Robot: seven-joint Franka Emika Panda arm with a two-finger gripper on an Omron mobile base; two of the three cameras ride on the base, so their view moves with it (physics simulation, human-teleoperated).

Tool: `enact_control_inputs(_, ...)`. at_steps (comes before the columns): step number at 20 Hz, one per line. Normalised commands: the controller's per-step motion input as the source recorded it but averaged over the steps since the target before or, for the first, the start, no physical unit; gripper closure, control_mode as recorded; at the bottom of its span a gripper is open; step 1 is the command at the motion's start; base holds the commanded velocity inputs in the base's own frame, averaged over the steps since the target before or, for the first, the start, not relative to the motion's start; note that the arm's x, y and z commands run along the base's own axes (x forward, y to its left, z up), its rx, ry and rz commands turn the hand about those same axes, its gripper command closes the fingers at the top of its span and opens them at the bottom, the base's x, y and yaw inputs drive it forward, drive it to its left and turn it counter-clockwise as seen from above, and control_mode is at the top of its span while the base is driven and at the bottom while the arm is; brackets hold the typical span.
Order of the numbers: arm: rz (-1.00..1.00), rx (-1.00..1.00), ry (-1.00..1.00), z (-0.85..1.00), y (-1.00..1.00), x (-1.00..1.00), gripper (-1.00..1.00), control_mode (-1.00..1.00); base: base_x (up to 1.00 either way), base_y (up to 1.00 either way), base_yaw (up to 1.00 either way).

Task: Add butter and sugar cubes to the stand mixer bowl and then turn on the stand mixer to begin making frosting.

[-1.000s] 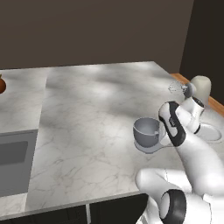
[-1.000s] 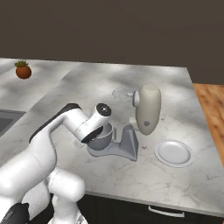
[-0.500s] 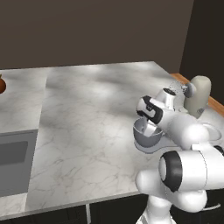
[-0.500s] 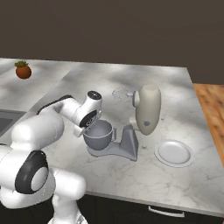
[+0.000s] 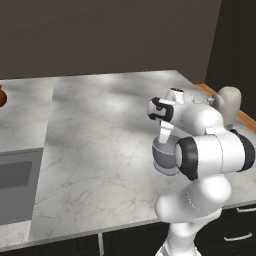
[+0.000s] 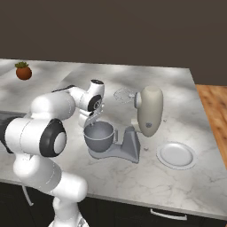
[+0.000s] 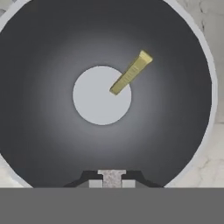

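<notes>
The stand mixer bowl [image 6: 98, 135] [image 5: 162, 159] sits on the grey base of the stand mixer [image 6: 149, 111] [image 5: 229, 102], whose cream head is tilted up. In the hand view I look straight down into the bowl [image 7: 43, 65]. The butter [image 7: 131, 73], a pale yellow-green bar, lies inside it, leaning from the flat bottom up the wall. My gripper [image 7: 112, 181] [image 6: 90, 120] [image 5: 164, 134] hangs just above the bowl's rim, pointing down, shut on a small whitish sugar cube [image 7: 112, 176].
A flat white plate [image 6: 176, 155] lies to the right of the mixer. The wire whisk [image 6: 124, 94] sticks out to the left of the head. A potted plant [image 6: 23, 71] stands far left, a sink [image 5: 15, 185] at the left counter edge. A wooden surface [image 6: 215, 111] lies to the right.
The arm has swung from beside the mixer and plate to a spot over the bowl, and the hand now points down into it. Bowl and mixer have not moved.
</notes>
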Motion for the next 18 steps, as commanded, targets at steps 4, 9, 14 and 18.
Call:
enact_control_inputs(4,0.00,-0.06,0.17,0.00,0.00,0.11,1.00,-1.00,0.00,0.00,0.00)
enact_control_inputs(9,0.00,-0.03,0.19,-0.12,0.00,0.10,1.00,-1.00,0.00,0.00,0.00)
enact_control_inputs(14,0.00,0.00,0.08,-0.17,-0.10,0.05,1.00,-1.00,0.00,0.00,0.00)
enact_control_inputs(18,0.00,0.00,0.00,-0.18,-0.17,0.00,1.00,-1.00,0.00,0.00,0.00)
